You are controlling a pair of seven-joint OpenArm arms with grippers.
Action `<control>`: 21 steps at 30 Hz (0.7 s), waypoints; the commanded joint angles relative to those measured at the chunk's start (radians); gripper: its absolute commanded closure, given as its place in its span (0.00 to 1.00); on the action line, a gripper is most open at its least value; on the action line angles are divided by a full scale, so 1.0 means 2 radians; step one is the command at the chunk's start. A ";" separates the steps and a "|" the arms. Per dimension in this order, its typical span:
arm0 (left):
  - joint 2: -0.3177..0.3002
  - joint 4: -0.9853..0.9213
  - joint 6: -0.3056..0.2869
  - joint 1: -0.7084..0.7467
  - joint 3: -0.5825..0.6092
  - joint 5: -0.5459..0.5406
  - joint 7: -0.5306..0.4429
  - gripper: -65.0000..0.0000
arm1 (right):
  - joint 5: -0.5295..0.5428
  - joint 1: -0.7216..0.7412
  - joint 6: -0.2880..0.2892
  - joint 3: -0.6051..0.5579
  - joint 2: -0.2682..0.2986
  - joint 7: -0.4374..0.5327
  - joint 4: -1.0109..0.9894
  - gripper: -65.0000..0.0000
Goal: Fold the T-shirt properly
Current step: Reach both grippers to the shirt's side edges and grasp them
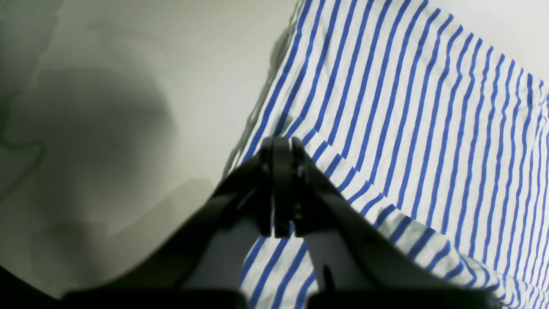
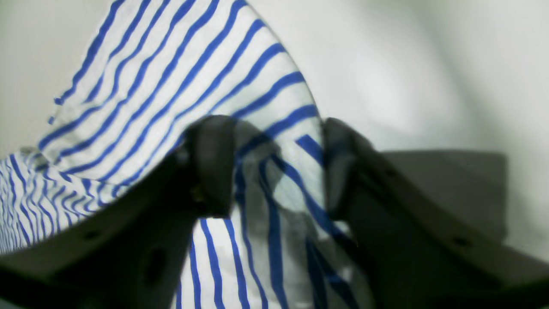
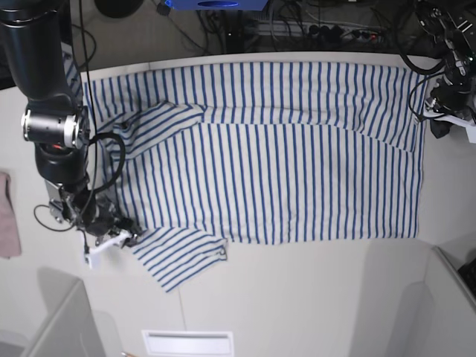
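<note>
1. t-shirt (image 3: pixel 275 156) spread flat across the middle of the pale table (image 3: pixel 312 297) in the base view, reaching from the left arm's side at the right edge to the right arm's side at the left; one long fold line across its upper part, one sleeve folded in at upper left, the other sleeve splayed out at lower left.
2. right gripper (image 3: pixel 119 236) low at the lower left of the base view, at the shirt's edge beside the splayed sleeve; in the right wrist view, jaws apart with striped cloth bunched up between them, touching at least the left pad; cannot tell whether clamped.
3. left gripper (image 3: pixel 435 119) at the upper right of the base view, at the shirt's right edge; in the left wrist view, fingers (image 1: pixel 281 184) drawn nearly together over the striped edge; no cloth is pinched.
4. pink cloth (image 3: pixel 7 216) at the far left edge, apart from the shirt.
5. no containers identifiable.
</note>
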 commanded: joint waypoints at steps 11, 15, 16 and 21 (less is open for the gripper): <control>-0.077 -0.172 0.000 -0.150 0.002 -0.004 -0.013 0.07 | 0.000 0.016 -0.001 -0.001 0.003 0.011 0.005 1.00; -0.098 -0.282 0.000 -0.248 0.012 0.048 -0.014 0.07 | 0.000 0.015 -0.001 -0.001 0.003 0.011 0.004 1.00; -0.101 -0.304 0.000 -0.274 0.030 0.074 -0.014 0.07 | 0.000 0.015 -0.001 -0.001 0.003 0.011 0.004 1.00; -0.109 -0.388 -0.009 -0.369 0.139 0.147 -0.059 0.07 | 0.000 0.015 -0.001 -0.001 0.003 0.011 0.004 1.00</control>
